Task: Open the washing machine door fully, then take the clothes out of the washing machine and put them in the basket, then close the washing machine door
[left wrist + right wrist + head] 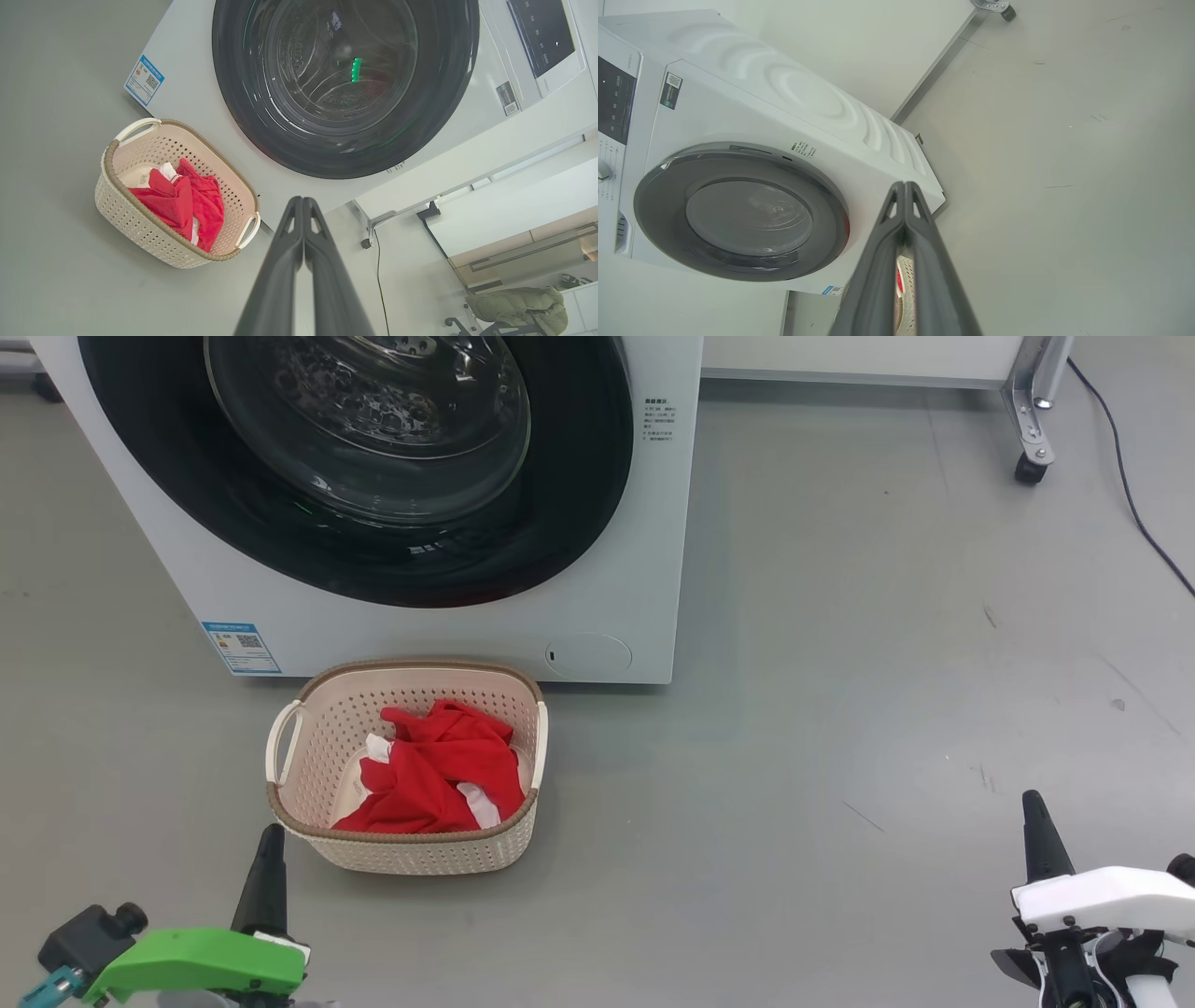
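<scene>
The white washing machine [448, 625] stands ahead with its round black-rimmed door [364, 457] closed flat against the front; it looks the same in the left wrist view [345, 84] and the right wrist view [742, 212]. On the floor in front sits the cream basket [308, 775] holding the crumpled red clothes [439, 770], also in the left wrist view [182, 200]. My left gripper [271, 835] is shut and empty, just below the basket's front left corner. My right gripper [1032, 803] is shut and empty, far to the right over bare floor.
A metal frame leg with a caster [1032, 467] stands at the back right, and a dark cable [1130, 495] runs along the floor beside it. A chair with a green jacket [518, 303] shows in the left wrist view. Grey floor lies open right of the machine.
</scene>
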Available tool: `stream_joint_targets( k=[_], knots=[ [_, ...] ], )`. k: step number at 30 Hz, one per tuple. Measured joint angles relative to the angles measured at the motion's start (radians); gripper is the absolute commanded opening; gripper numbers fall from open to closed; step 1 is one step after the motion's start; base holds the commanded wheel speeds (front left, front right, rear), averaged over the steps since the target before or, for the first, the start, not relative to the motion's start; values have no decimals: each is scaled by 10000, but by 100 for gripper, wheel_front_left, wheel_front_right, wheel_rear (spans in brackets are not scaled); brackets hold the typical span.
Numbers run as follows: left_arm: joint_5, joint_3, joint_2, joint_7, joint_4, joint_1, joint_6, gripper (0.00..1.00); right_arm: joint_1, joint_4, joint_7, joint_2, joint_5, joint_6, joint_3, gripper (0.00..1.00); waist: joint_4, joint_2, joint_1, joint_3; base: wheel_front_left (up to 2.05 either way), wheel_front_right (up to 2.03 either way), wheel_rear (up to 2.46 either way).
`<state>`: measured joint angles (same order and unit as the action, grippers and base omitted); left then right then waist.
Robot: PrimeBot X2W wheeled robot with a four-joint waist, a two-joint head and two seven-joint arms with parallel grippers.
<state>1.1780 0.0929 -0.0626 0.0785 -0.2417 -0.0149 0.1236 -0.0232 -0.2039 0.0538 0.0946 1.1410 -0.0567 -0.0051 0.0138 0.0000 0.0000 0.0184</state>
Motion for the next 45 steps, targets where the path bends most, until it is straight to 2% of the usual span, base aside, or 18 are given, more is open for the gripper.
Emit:
stream_joint_targets(
  k=[38,45],
  knots=[
    [4803,-713,-255,-1057,-138,-267,0,0,729,-673,-1208,-255,4725,-568,-811,0,-136,0,0,-149,0,0,0],
    [4955,-769,-276,-1126,-176,-270,0,0,785,-711,-1279,-282,4955,-598,-855,0,-140,0,0,-155,0,0,0]
  ],
)
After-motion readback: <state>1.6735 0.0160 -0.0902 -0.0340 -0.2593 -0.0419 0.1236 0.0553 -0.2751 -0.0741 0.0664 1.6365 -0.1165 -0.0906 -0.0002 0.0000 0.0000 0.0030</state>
